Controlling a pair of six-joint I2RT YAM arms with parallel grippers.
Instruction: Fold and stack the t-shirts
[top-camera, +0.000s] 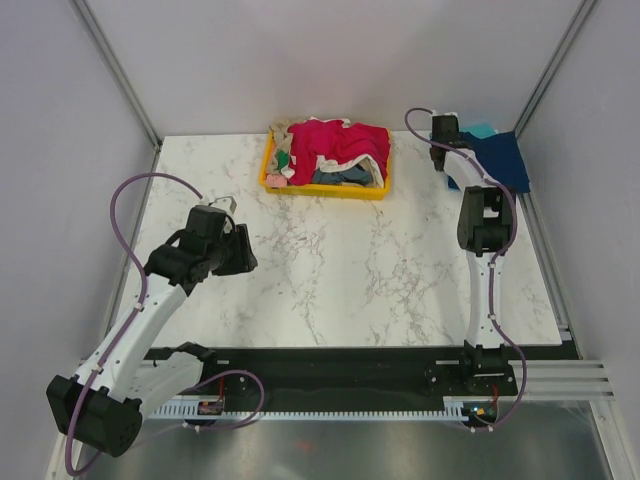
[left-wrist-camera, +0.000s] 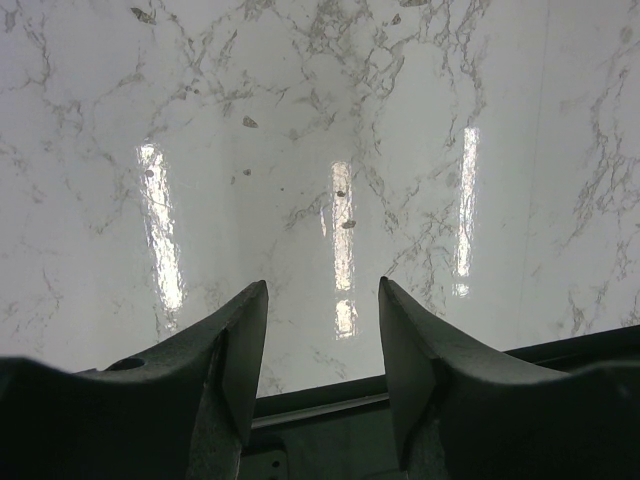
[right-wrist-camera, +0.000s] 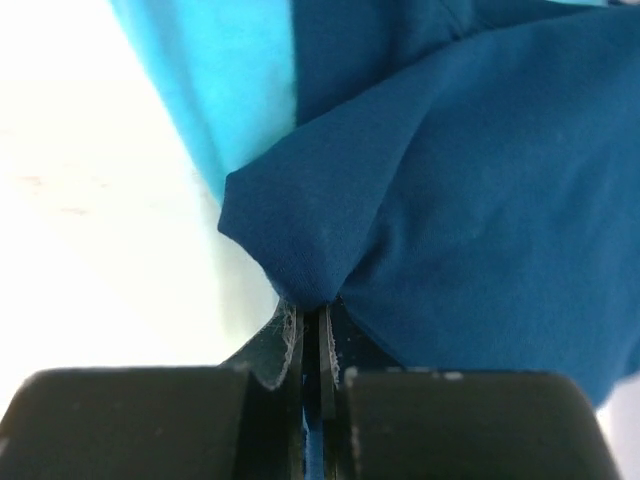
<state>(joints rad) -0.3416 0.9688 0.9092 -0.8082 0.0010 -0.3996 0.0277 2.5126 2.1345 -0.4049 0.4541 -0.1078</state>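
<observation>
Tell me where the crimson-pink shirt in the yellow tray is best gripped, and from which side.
Probably pinch a raised fold near the middle of the crimson-pink shirt, coming straight down from above. It lies crumpled and uppermost, so its folds stand free for the jaws, while the rim of the yellow tray would likely get in the way of a sideways approach.
</observation>
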